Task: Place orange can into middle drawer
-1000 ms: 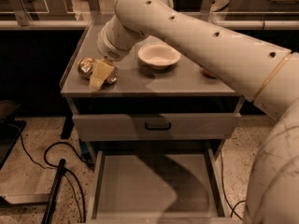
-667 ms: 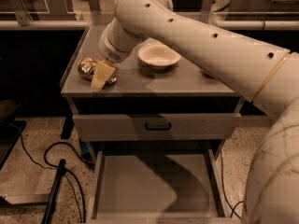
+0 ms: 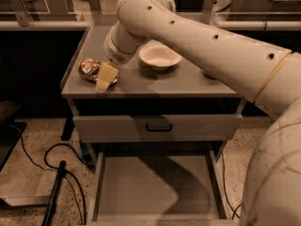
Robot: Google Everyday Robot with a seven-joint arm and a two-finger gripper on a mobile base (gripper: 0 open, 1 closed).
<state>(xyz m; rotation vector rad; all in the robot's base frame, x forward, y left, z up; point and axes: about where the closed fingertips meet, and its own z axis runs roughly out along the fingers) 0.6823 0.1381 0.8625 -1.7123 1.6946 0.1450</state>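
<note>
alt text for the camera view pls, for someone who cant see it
The robot's claw sits right beside the orange can at the left end of a grey cabinet top, with a white bowl further right. Below, the middle drawer stands pulled open.

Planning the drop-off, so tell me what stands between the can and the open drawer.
Nothing visible does. The orange can lies at the left edge of the cabinet top with the gripper right beside it, and the middle drawer is pulled out below. The bowl sits off to the right.
</note>
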